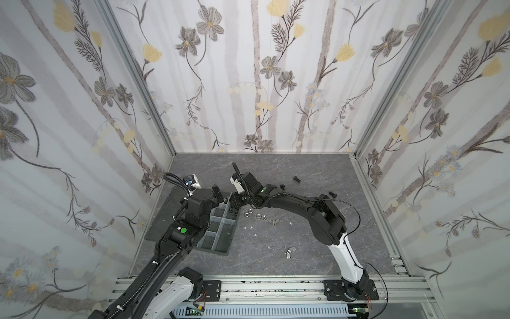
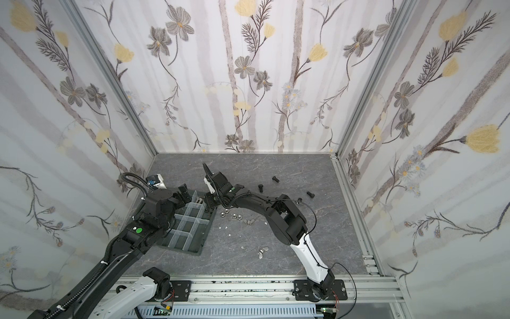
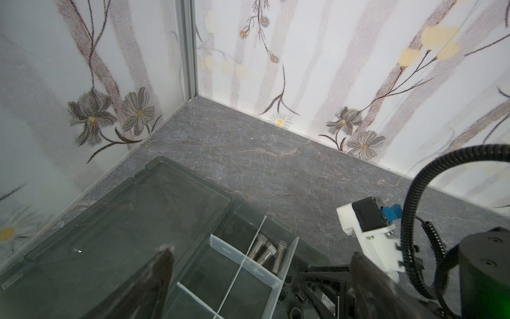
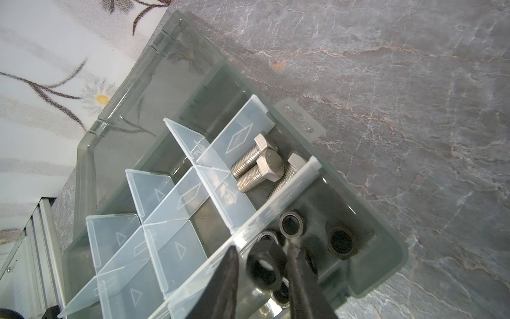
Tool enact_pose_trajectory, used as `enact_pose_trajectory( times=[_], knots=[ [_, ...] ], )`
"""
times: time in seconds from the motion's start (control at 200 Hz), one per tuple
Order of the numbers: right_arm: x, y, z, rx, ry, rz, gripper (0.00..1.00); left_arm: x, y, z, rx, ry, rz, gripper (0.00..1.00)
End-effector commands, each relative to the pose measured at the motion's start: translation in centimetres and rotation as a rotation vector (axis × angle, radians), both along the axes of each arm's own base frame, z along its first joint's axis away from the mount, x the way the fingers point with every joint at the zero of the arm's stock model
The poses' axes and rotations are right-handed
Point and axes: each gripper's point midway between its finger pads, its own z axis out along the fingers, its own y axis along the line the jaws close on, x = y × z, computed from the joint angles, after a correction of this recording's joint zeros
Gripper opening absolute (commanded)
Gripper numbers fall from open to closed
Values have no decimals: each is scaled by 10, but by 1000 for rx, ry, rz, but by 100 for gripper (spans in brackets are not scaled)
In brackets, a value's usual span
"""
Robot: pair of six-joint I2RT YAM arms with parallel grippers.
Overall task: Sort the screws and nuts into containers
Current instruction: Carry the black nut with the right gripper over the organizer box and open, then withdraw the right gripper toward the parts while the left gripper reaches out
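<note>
The grey organiser tray [image 1: 218, 250] lies at the left, its containers split by clear dividers. My right gripper [image 4: 262, 248] hangs over the far-corner compartment, jaws apart, and a blurred black nut [image 4: 263, 269] sits between them, clear of one finger. Several black nuts [image 4: 340, 243] lie in that compartment. Three silver screws [image 4: 259, 165] fill the compartment beside it. My left gripper [image 3: 260, 265] is open and empty above the tray's far end. On the table lie silver hex nuts [image 1: 259, 216], a wing nut [image 1: 273, 221] and black screws [image 1: 297, 179].
The tray's flat lid [image 1: 162, 218] lies open against the left wall. Another wing nut sits nearer the front, and small white flecks [image 1: 248, 227] are scattered mid-table. Another black screw [image 1: 332, 194] lies by my right arm's elbow.
</note>
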Motion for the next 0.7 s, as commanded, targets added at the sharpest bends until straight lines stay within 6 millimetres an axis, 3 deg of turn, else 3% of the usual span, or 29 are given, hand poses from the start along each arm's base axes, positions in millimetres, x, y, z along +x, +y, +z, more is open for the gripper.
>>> enact_pose_trajectory(
  times=[0.0, 0.225, 0.355, 0.614, 0.629, 0.694],
  knots=[
    [3, 0, 3, -3, -12, -10, 37, 1, -13, 7, -15, -32, -80, 100],
    [4, -4, 16, 7, -32, -19, 45, -9, -47, 16, -16, -78, -322, 100],
    [7, -18, 28, 13, -51, -44, 45, -11, -60, 14, -4, -59, -405, 100],
    [13, -69, 40, -2, -70, -136, 46, -7, -82, -4, -22, 13, -507, 100],
    [24, -81, 41, -3, -71, -168, 46, -7, -83, -5, -23, 19, -511, 100],
    [28, -101, 42, -10, -71, -205, 45, -4, -86, -12, -24, 51, -522, 100]
  ],
)
